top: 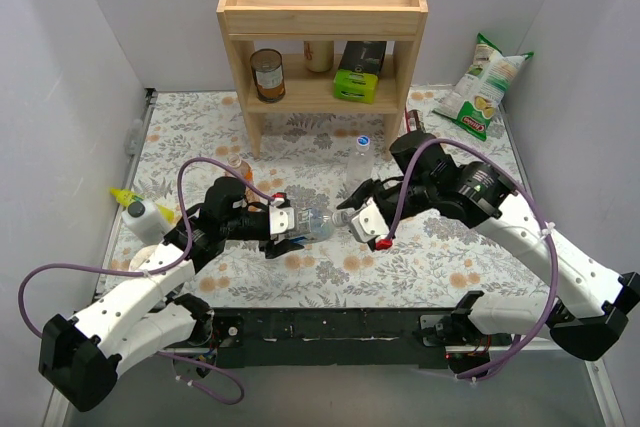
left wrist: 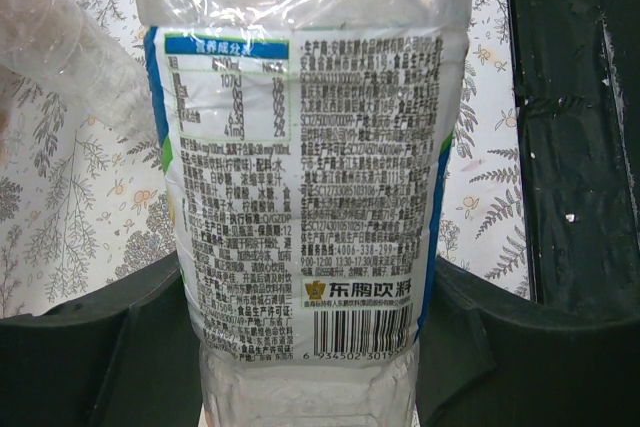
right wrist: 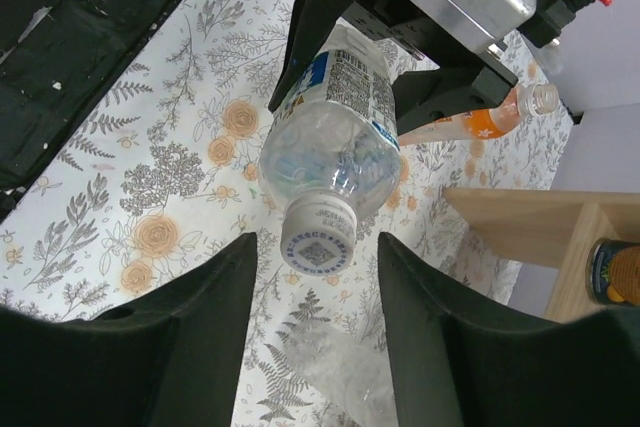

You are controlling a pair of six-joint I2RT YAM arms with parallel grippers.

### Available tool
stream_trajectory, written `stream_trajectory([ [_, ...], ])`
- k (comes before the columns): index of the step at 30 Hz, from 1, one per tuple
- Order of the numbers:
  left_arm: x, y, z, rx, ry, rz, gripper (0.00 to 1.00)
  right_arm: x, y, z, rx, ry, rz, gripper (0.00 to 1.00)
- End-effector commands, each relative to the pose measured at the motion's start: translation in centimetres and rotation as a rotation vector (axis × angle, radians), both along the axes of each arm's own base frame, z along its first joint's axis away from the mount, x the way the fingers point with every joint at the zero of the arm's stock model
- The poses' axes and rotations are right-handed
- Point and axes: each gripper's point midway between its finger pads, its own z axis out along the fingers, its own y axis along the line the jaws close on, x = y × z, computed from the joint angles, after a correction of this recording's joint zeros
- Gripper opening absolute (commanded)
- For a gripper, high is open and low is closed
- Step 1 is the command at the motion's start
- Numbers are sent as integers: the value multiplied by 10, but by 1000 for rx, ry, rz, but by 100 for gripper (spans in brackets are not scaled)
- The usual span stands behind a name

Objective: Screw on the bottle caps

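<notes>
Right gripper (right wrist: 318, 247): jaws part open around small white round plastic cap (right wrist: 320, 249), thin gap each side, nothing gripped as far as we see. Left gripper (left wrist: 310, 347) clamped on clear plastic bottle with blue-and-white label (left wrist: 300, 177), held lying at middle of scene, neck toward right.

Risk, we judge: cap cross-threads if axes are not aligned; soft bottle turns inside left jaws.

We count at least four bottles: held one, plain clear bottle (top: 361, 165) far, orange-liquid bottle (top: 238, 169) left, white one far left. Caps: two seen, white and blue cap (top: 363, 140); red not found.
</notes>
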Motion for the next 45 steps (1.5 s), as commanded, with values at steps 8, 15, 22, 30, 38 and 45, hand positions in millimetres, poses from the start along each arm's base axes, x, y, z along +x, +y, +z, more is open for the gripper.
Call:
stream_trajectory([
  [8, -1, -2, 22, -47, -55, -20, 0, 6, 7, -11, -37, -38, -19, 44],
  [15, 9, 0, 19, -39, -80, 31, 0, 18, 18, -8, -47, 78, -138, 25],
  [22, 88, 17, 74, -154, -312, 424, 0, 28, 30, -9, -186, 966, -438, 2],
  [30, 105, 28, 62, -75, -361, 495, 0, 56, 38, 31, -131, 1474, -392, 32],
  [38, 45, 7, 20, -33, -125, 206, 0, 78, -5, 60, 121, 570, -291, 77],
  [45, 12, -5, 25, -92, -27, 61, 0, 50, -18, 16, 39, 111, -197, 74],
])
